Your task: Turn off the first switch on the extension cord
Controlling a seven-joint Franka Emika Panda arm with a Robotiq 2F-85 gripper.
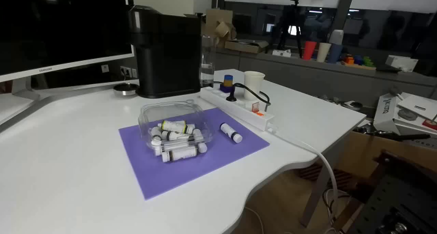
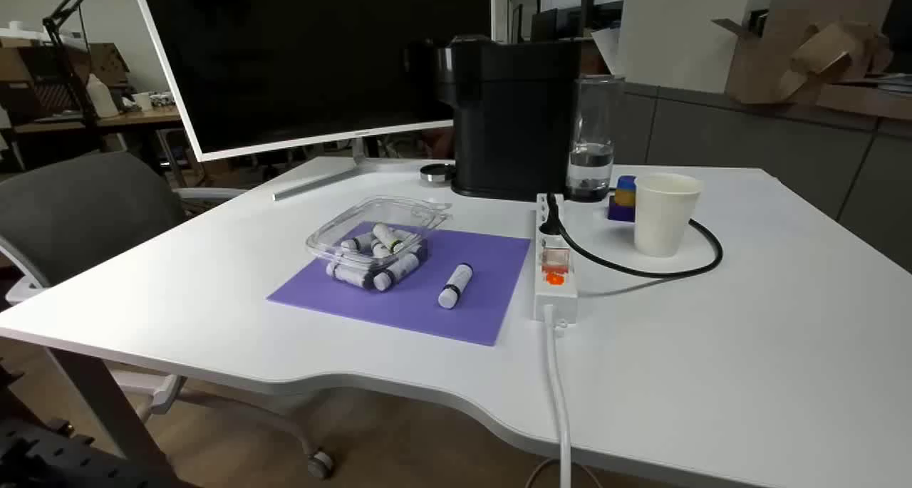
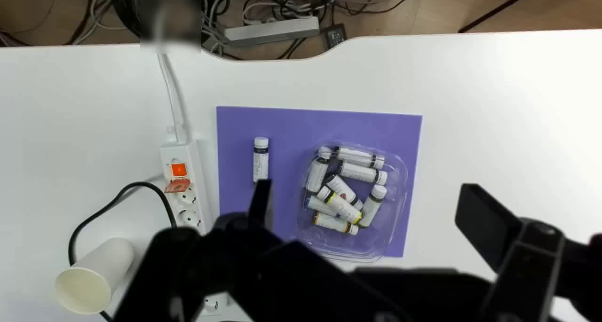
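1. Target: orange switch [image 3: 178, 169] on the extension cord [image 3: 198, 195], left of the wrist frame, at the end where the white cable [image 3: 172, 96] enters. Only one switch visible; taking it as "first". Both exterior views: strip on the counter [image 2: 784, 331], right of centre.
2. Jaws: wide apart, nothing gripped, lower half of the wrist frame. In neither exterior view, so presumably well above the counter.
3. Step in hand, my read: approach; press not yet made. Bring the jaws together first for one narrow pusher; spread, the spare side could snag.
4. Red flap [image 3: 177, 186] stands raised just beside the switch, socket side. Come down from above or from the cable end; don't knock it shut over the switch.
5. Shift toward left of the wrist frame, line tips up over the switch, then lower slowly.
6. Press the off end only. Can't tell which end sits high, or whether it's lit. Short push, straight down; sideways force would likely skid the strip.
7. Keep clear: black cord [image 3: 137, 184] and paper cup [image 3: 96, 277], lower left of the wrist frame; loose bottle [image 3: 261, 162] on the purple mat [image 3: 291, 124].
8. Lift straight up, check the switch tipped over.
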